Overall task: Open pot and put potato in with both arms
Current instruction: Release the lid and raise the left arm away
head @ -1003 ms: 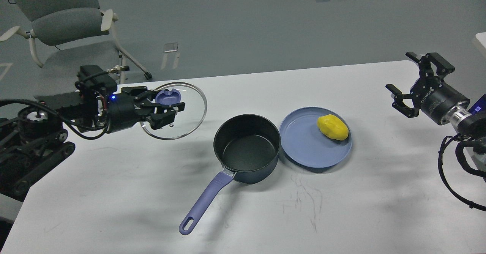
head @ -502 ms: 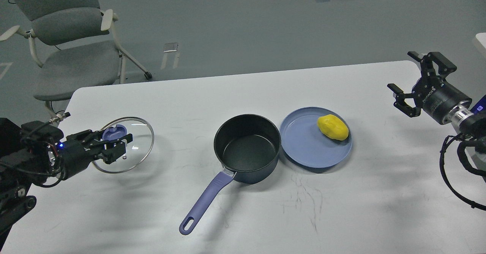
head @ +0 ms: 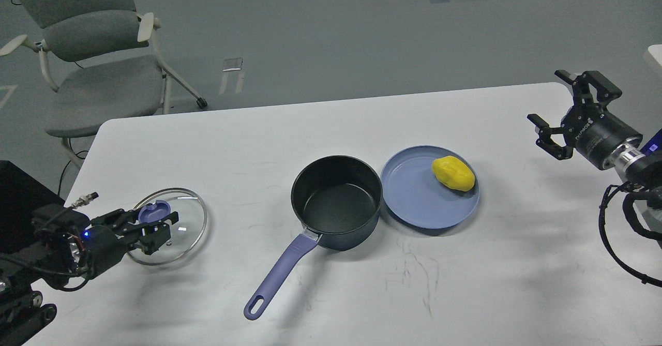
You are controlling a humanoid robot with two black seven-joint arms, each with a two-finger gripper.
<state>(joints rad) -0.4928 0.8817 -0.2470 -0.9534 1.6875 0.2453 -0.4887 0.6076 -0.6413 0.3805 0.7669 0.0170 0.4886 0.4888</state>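
Note:
The dark pot [head: 336,201] with a purple handle stands open in the middle of the white table [head: 331,129]. A yellow potato [head: 453,173] lies on a blue plate [head: 414,201] just right of the pot. My left gripper [head: 158,223] is opening at the purple knob of the glass lid [head: 181,232], setting it down on the table's left side. My right gripper [head: 559,113] is open and empty, above the table's right edge, well right of the plate.
A grey chair [head: 88,51] stands on the floor behind the table's far left corner. Pen scribbles mark the table in front of the plate.
My left gripper has carried the glass lid away from the pot, left and toward the near edge, and lower. The right arm has hardly moved.

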